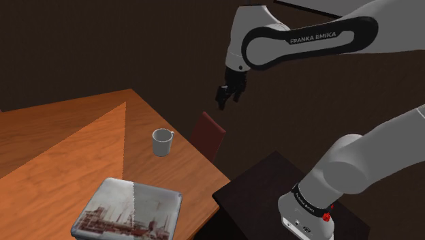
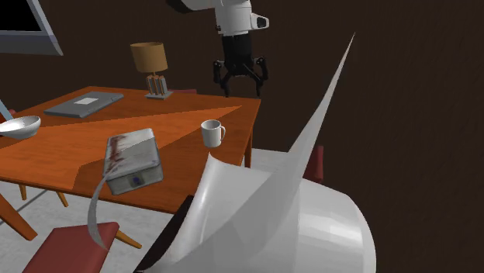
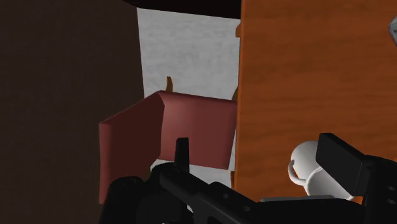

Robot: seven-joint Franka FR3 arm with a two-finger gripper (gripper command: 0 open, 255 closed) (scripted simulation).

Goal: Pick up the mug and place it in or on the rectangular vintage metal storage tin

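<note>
Item, my gripper (image 2: 242, 80): jaws released, empty, hanging off the table (image 1: 54, 157) edge; step in hand, I judge, the approach. Item, mug (image 1: 161, 142): plain white, upright, near that edge, at eight o'clock of me in the shoulder view; the next move calls for crossing over and descending around it. Item, tin (image 1: 129, 210): printed top, at seven o'clock of the mug, well apart.

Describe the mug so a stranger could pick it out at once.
Start at the orange-brown table and go to its edge beside the dark red chair. The mug stands upright there, apart from the tin. It is the small pale round cup with a side handle, whereas the tin is flat, rectangular and picture-topped.
</note>
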